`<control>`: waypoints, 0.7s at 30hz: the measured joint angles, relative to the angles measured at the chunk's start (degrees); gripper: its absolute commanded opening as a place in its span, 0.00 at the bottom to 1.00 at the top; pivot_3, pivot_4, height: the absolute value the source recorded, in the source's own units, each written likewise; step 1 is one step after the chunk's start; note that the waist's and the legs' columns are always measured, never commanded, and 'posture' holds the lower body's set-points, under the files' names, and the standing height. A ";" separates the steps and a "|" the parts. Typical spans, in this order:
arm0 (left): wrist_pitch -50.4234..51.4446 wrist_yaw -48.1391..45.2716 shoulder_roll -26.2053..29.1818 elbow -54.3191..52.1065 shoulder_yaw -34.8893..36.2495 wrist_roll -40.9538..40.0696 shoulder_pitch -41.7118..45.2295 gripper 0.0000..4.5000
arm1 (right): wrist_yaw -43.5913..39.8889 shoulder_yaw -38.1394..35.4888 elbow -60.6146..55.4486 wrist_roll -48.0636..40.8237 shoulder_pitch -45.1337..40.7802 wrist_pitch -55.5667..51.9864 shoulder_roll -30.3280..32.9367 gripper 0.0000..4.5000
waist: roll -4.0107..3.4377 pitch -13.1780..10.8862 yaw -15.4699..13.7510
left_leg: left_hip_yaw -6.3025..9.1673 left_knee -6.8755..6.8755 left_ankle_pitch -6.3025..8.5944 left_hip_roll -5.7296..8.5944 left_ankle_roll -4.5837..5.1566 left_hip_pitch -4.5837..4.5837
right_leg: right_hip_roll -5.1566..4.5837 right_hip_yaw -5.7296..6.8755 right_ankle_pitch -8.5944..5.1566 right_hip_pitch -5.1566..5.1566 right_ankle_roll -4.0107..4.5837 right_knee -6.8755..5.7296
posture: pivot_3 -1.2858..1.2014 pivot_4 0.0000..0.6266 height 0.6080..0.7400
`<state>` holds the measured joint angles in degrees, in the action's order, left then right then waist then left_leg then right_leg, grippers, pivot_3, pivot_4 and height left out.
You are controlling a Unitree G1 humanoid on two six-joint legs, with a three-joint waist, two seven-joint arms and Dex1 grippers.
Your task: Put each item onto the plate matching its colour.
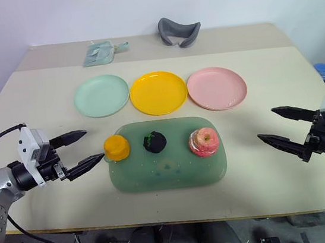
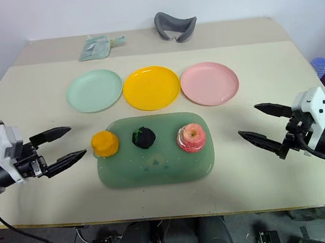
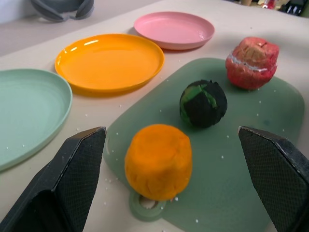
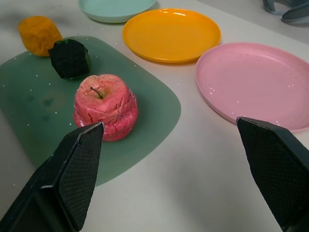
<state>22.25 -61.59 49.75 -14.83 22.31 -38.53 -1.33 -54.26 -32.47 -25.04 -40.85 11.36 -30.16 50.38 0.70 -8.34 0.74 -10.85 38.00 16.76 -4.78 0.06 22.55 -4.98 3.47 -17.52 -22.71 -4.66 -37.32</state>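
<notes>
Left gripper (image 1: 83,148) wide open, empty, just beside orange lump (image 1: 117,147) at tray (image 1: 175,173) edge. Right gripper (image 1: 286,125) open, empty. Close squarely round lump, lift clear, carry to yellow plate (image 1: 158,92).

A big dark-green tray (image 1: 169,171) lies flat near the front of the beige table (image 1: 254,91), speckled with white flecks. Far back, a grey curved piece (image 1: 179,32) rests by the wall, and left of it lies a pale green packet (image 1: 99,53).
</notes>
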 measured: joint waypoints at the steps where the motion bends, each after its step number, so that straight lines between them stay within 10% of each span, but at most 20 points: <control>1: 0.17 -0.15 0.12 0.00 -0.01 0.00 0.00 1.00 | 0.03 0.00 -0.05 0.00 0.03 -0.11 0.00 0.99 | 0.00 0.00 0.02 | 0.00 0.00 0.00 0.00 0.00 0.00 | 0.00 0.00 0.00 0.00 0.00 0.00 | 0.52 0.24 1.00; 21: 1.07 3.95 -2.75 0.18 -4.19 3.87 5.43 1.00 | 1.67 7.56 -2.06 0.03 -9.89 -1.48 -0.07 0.99 | 0.00 0.00 0.16 | 0.00 0.02 -0.01 0.02 -0.01 -0.01 | 0.05 0.00 0.01 0.00 -0.01 -0.01 | 0.52 0.24 1.00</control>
<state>23.32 -57.64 46.99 -14.65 18.11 -34.66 4.09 -52.59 -24.91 -27.10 -40.83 1.47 -31.65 50.31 0.71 -8.34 0.90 -10.85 38.02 16.74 -4.77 0.06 22.55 -4.94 3.47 -17.51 -22.71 -4.67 -37.34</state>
